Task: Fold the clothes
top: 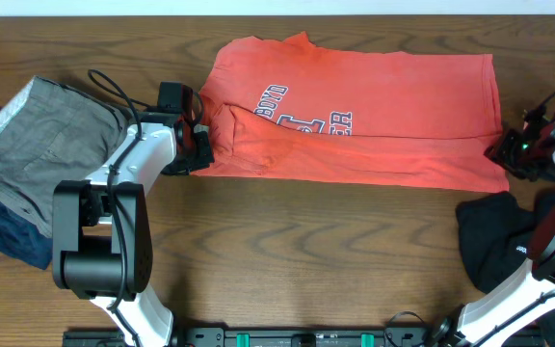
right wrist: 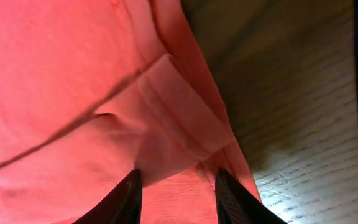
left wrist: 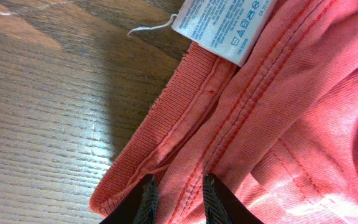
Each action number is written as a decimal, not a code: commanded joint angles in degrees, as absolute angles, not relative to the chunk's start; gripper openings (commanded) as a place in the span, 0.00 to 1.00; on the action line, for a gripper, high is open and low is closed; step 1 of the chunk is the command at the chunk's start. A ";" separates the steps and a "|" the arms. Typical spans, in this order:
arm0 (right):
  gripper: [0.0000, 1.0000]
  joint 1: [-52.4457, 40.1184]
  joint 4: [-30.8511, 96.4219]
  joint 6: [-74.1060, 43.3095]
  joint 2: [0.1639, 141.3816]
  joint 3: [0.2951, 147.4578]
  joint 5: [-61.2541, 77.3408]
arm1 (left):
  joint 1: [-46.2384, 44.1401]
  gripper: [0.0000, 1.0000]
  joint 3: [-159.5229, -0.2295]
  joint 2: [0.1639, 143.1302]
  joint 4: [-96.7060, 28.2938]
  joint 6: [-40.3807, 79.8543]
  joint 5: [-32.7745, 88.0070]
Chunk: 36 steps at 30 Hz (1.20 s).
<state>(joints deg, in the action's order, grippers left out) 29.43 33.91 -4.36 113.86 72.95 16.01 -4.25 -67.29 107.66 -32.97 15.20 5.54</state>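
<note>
Coral T-shirt (top: 403,96) folded, lettering (top: 302,114) half hidden; left fingers (left wrist: 211,200) part open over its cloth; right fingers (right wrist: 128,198): hold unclear.

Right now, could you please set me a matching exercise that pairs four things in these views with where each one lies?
Things
1. coral-red T-shirt
2. grey trousers
3. black garment
4. white care label

Places
A. left end of the table
B. at the ribbed collar, in the left wrist view
C. right end of the table, towards the front edge
D. middle of the table, towards the back

Pairs: 1-D, 2-A, 3-C, 4-B
</note>
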 commanded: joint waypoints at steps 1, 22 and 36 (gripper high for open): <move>0.37 28.91 31.90 -6.83 114.26 71.18 15.22 | -4.21 0.27 -68.36 108.62 -33.19 15.33 4.47; 0.01 28.73 23.92 -10.68 114.21 70.50 20.49 | -4.21 0.27 -68.36 108.62 -33.17 15.33 4.47; 0.21 28.86 15.49 -28.16 114.13 71.05 25.02 | -4.21 0.27 -68.36 108.62 -33.10 15.33 4.47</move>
<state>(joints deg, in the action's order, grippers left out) 29.43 14.35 -25.71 113.86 70.76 24.67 -4.25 -67.29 107.66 -32.97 15.20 5.54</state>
